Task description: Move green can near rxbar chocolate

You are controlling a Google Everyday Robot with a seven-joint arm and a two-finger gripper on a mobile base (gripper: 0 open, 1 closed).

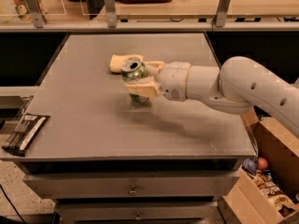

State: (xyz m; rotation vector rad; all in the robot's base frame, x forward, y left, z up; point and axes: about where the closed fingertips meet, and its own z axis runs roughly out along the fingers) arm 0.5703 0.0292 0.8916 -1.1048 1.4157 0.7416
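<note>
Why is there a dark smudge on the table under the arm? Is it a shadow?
Camera view: yes, a soft shadow falls on the table beneath the arm and under the green can, which the end effector is closing on mid-table, so the light is likely overhead; the can's silver top glints; the rxbar chocolate lies unshadowed at the front-left edge.
</note>
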